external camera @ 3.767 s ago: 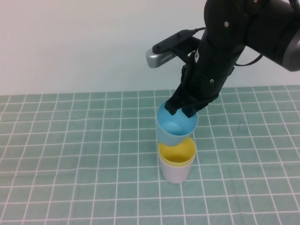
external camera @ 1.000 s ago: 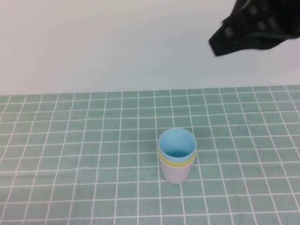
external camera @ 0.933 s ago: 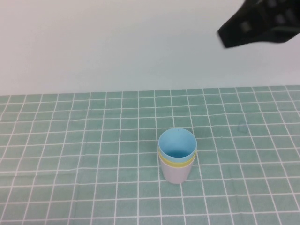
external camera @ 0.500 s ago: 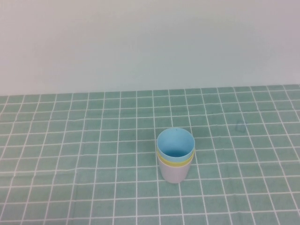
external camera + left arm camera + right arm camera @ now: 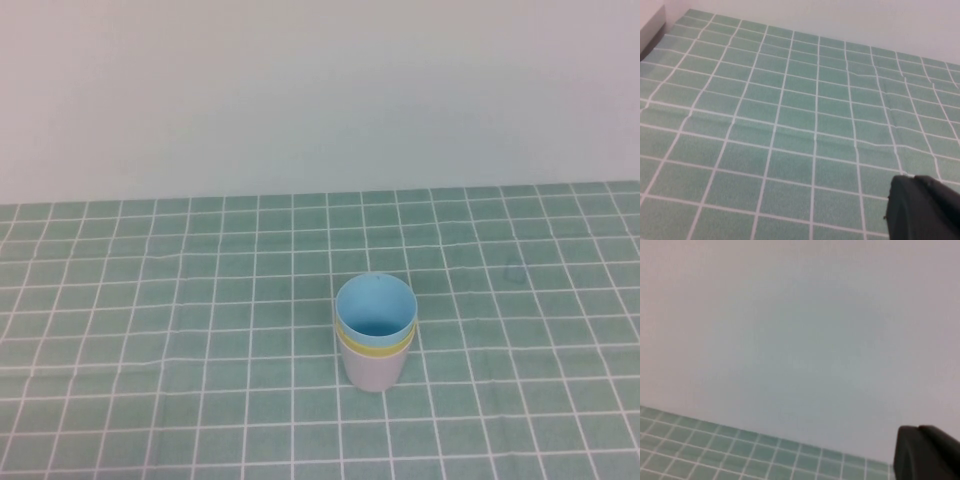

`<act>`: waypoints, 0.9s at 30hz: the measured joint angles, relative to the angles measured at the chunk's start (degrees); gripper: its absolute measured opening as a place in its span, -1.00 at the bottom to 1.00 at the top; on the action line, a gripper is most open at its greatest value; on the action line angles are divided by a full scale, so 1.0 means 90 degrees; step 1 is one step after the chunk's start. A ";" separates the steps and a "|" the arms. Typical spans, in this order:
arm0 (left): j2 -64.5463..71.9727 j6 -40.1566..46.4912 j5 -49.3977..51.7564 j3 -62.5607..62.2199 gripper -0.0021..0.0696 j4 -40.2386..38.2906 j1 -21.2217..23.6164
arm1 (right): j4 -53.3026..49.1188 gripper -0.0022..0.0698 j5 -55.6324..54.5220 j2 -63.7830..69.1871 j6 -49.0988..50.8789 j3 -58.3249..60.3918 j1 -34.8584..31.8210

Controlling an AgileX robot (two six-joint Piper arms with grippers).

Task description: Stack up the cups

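The three cups stand nested in one upright stack at the middle of the green checked cloth in the high view. The light blue cup [image 5: 375, 306] is on top, only a band of the yellow cup [image 5: 376, 348] shows below its rim, and the whitish-grey cup [image 5: 374, 372] is at the bottom, its inside hidden. Neither arm shows in the high view. My left gripper [image 5: 912, 178] is shut and empty, low over bare cloth. My right gripper [image 5: 917, 428] is shut and empty, raised and facing the pale wall. No cup shows in either wrist view.
The green cloth with a white grid [image 5: 150, 300] covers the table up to the pale back wall [image 5: 300, 90]. In the left wrist view a pale raised edge [image 5: 650, 25] shows at the cloth's corner.
My right arm left the light blue cup nested in the yellow one, then drew up and to the right out of the high view. The stack has not moved.
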 joint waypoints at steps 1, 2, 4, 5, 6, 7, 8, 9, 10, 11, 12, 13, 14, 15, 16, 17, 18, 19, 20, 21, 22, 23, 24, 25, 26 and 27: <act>0.0000 0.0000 0.0000 0.0000 -0.95 0.0000 0.0000 | 0.0133 -0.94 -0.0190 -0.0194 0.0000 0.0424 -0.0253; 0.0000 0.0000 0.0000 0.0000 -0.95 0.0000 0.0000 | 0.0248 -0.94 -0.0318 -0.0364 0.0000 0.0763 -0.0439; 0.0000 0.0000 0.0000 0.0000 -0.95 0.0000 0.0000 | 0.0430 -0.94 -0.0553 -0.0859 -0.0010 0.1571 -0.0828; 0.0000 0.0011 0.0000 0.0000 -0.95 0.0000 0.0000 | 0.0493 -0.94 -0.0688 -0.1089 -0.0010 0.1880 -0.0950; 0.0000 0.0011 0.0000 0.0000 -0.95 0.0000 0.0000 | 0.0541 -0.94 -0.0824 -0.1402 -0.0010 0.2256 -0.1071; 0.0000 0.0011 0.0000 0.0000 -0.95 0.0000 0.0000 | 0.0623 -0.94 -0.0991 -0.1738 -0.0010 0.2626 -0.1166; 0.0000 0.0011 0.0000 0.0000 -0.95 0.0000 0.0000 | 0.0672 -0.94 -0.1141 -0.2090 -0.0010 0.2988 -0.1220; 0.0000 0.0011 0.0000 0.0000 -0.95 0.0000 0.0000 | 0.0717 -0.94 -0.1333 -0.2471 -0.0010 0.3341 -0.1262; 0.0000 -0.0003 0.0000 0.0000 -0.95 0.0000 0.0000 | 0.0745 -0.94 -0.1553 -0.2854 -0.0014 0.3689 -0.1273; 0.0000 -0.0019 0.0000 0.0000 -0.95 0.0000 0.0000 | 0.0760 -0.94 -0.1716 -0.3151 -0.0014 0.3963 -0.1289; 0.0000 -0.0030 0.0000 0.0000 -0.95 0.0000 0.0000 | 0.0798 -0.94 -0.1903 -0.3511 -0.0014 0.4302 -0.1289; 0.0000 -0.0030 0.0000 0.0000 -0.95 0.0000 0.0000 | 0.0814 -0.94 -0.2058 -0.3844 -0.0014 0.4633 -0.1289; 0.0000 -0.0030 0.0000 0.0000 -0.95 0.0000 0.0000 | 0.0845 -0.94 -0.2178 -0.4087 -0.0014 0.4888 -0.1304; 0.0000 -0.0030 0.0000 0.0000 -0.95 0.0000 0.0000 | 0.0858 -0.94 -0.2270 -0.4356 -0.0014 0.5195 -0.1347; 0.0000 -0.0030 0.0000 0.0000 -0.95 0.0000 0.0000 | 0.0859 -0.94 -0.2313 -0.4582 -0.0014 0.5487 -0.1399; 0.0000 -0.0030 0.0000 0.0000 -0.95 0.0000 0.0000 | 0.0859 -0.94 -0.2349 -0.4768 -0.0014 0.5766 -0.1451; 0.0000 -0.0030 0.0000 0.0000 -0.95 0.0000 0.0000 | 0.0868 -0.94 -0.2347 -0.4894 -0.0014 0.6032 -0.1490; 0.0000 -0.0030 0.0000 0.0000 -0.95 0.0000 0.0000 | 0.0868 -0.94 -0.2347 -0.5022 -0.0014 0.6286 -0.1542; 0.0000 -0.0030 0.0000 0.0000 -0.95 0.0000 0.0000 | 0.0868 -0.94 -0.2347 -0.5131 -0.0014 0.6527 -0.1568; 0.0000 -0.0030 0.0000 0.0000 -0.95 0.0000 0.0000 | 0.0903 -0.94 -0.2347 -0.5230 -0.0014 0.6704 -0.1585; 0.0000 -0.0030 0.0000 0.0000 -0.95 0.0000 0.0000 | 0.0922 -0.94 -0.2347 -0.5327 -0.0014 0.6909 -0.1601; 0.0000 -0.0030 0.0000 0.0000 -0.95 0.0000 0.0000 | 0.0951 -0.94 -0.2347 -0.5398 -0.0014 0.7059 -0.1601; 0.0000 -0.0030 0.0000 0.0000 -0.95 0.0000 0.0000 | 0.0964 -0.94 -0.2347 -0.5488 -0.0014 0.7231 -0.1612; 0.0000 -0.0030 0.0000 0.0000 -0.95 0.0000 0.0000 | 0.0964 -0.94 -0.2347 -0.5585 -0.0014 0.7392 -0.1609; 0.0000 -0.0030 0.0000 0.0000 -0.95 0.0000 0.0000 | 0.0978 -0.94 -0.2347 -0.5683 -0.0014 0.7546 -0.1615; 0.0000 -0.0030 0.0000 0.0000 -0.95 0.0000 0.0000 | 0.0978 -0.94 -0.2347 -0.5745 -0.0014 0.7686 -0.1643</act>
